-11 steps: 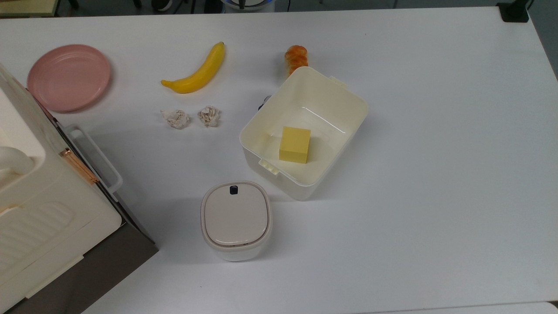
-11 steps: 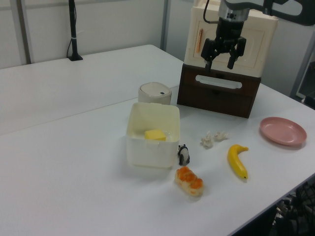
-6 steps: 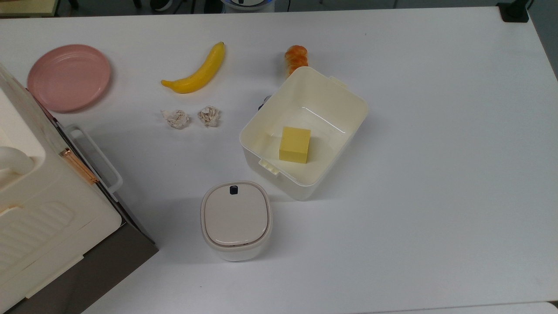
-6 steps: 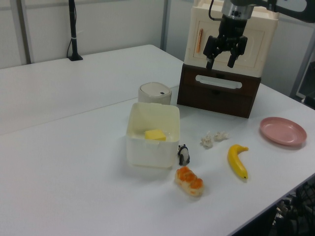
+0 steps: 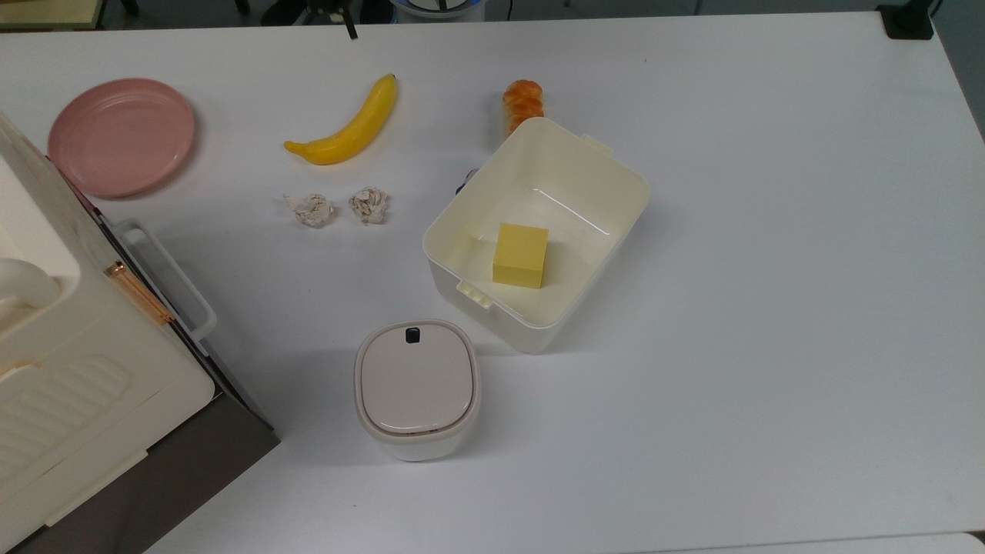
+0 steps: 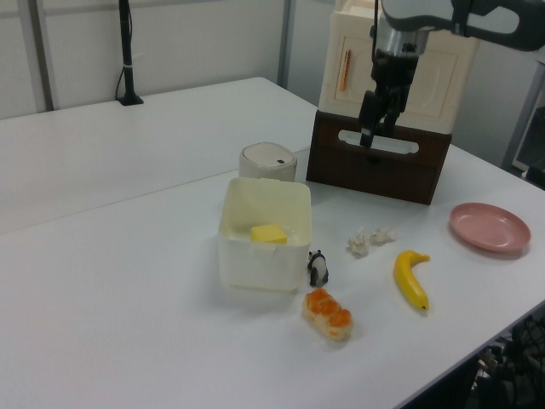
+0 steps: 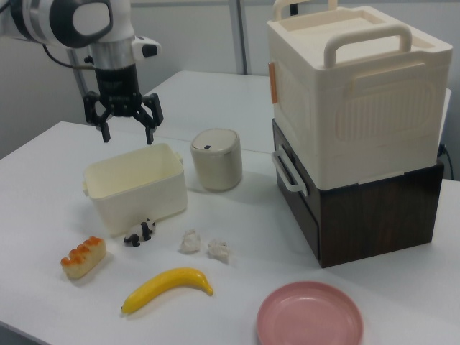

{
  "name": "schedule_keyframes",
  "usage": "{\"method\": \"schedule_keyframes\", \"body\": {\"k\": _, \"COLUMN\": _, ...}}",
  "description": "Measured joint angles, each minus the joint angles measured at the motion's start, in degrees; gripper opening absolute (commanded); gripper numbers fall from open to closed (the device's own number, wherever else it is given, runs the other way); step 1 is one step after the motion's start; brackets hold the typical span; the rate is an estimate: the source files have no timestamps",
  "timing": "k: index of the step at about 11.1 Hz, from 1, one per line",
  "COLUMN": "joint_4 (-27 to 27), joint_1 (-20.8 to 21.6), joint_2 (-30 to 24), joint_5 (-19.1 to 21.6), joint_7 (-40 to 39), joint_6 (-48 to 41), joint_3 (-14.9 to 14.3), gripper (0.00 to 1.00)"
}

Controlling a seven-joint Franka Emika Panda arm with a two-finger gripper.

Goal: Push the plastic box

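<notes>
The plastic box (image 5: 585, 192) is a big cream-white tub w/ rounded corners, tall walls, latch tabs on two rims, sitting mid-table w/ a yellow block (image 5: 521, 255) inside. Gripper (image 7: 123, 123) hangs above the table's far edge, jaws spread apart, holding nothing.

The plastic box (image 5: 608, 177) stands open near the middle of the white surface (image 5: 769, 308), a yellow block (image 5: 521, 255) on its floor. A lidded white bin (image 5: 416, 388) sits toward the near edge. Along the far edge lie a banana (image 5: 350, 125), a bread roll (image 5: 522, 100) and a pink plate (image 5: 121, 136); two crumpled wads (image 5: 338, 208) lie between.
</notes>
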Motion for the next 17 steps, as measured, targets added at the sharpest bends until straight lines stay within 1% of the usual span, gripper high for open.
{"method": "schedule_keyframes", "body": {"k": 1, "joint_4": -0.72, "joint_1": -0.01, "joint_2": 0.01, "joint_5": 0.0, "joint_7": -3.96, "joint_6": 0.0, "joint_3": 0.04, "gripper": 1.0}}
{"method": "schedule_keyframes", "body": {"k": 3, "joint_4": -3.62, "joint_1": 0.0, "joint_2": 0.2, "joint_5": 0.0, "joint_7": -18.76, "joint_6": 1.23, "joint_3": 0.23, "gripper": 1.0}}
{"method": "schedule_keyframes", "body": {"k": 4, "joint_4": -5.92, "joint_1": 0.01, "joint_2": 0.39, "joint_5": 0.0, "joint_7": -23.81, "joint_6": 4.23, "joint_3": 0.32, "gripper": 1.0}}
{"method": "schedule_keyframes", "body": {"k": 5, "joint_4": -7.84, "joint_1": 0.09, "joint_2": 0.61, "joint_5": 0.0, "joint_7": -25.93, "joint_6": 7.28, "joint_3": 0.48, "gripper": 1.0}}
{"method": "schedule_keyframes", "body": {"k": 6, "joint_4": -9.94, "joint_1": 0.6, "joint_2": 1.02, "joint_5": -0.44, "joint_7": -27.17, "joint_6": 11.0, "joint_3": 0.79, "gripper": 1.0}}
{"method": "schedule_keyframes", "body": {"k": 7, "joint_4": -11.79, "joint_1": 1.52, "joint_2": 1.61, "joint_5": -1.86, "joint_7": -27.3, "joint_6": 14.55, "joint_3": 1.03, "gripper": 1.0}}
{"method": "schedule_keyframes", "body": {"k": 9, "joint_4": -14.53, "joint_1": 2.99, "joint_2": 2.8, "joint_5": -4.18, "joint_7": -27.3, "joint_6": 18.77, "joint_3": 1.13, "gripper": 1.0}}
{"method": "schedule_keyframes", "body": {"k": 11, "joint_4": -15.22, "joint_1": 3.64, "joint_2": 3.33, "joint_5": -6.58, "joint_7": -27.96, "joint_6": 19.12, "joint_3": 1.13, "gripper": 1.0}}
{"method": "schedule_keyframes", "body": {"k": 14, "joint_4": -15.3, "joint_1": 3.69, "joint_2": 4.05, "joint_5": -7.05, "joint_7": -30.52, "joint_6": 19.13, "joint_3": 1.13, "gripper": 1.0}}
{"method": "schedule_keyframes", "body": {"k": 17, "joint_4": -15.3, "joint_1": 4.01, "joint_2": 5.75, "joint_5": -7.31, "joint_7": -30.79, "joint_6": 19.57, "joint_3": 1.14, "gripper": 1.0}}
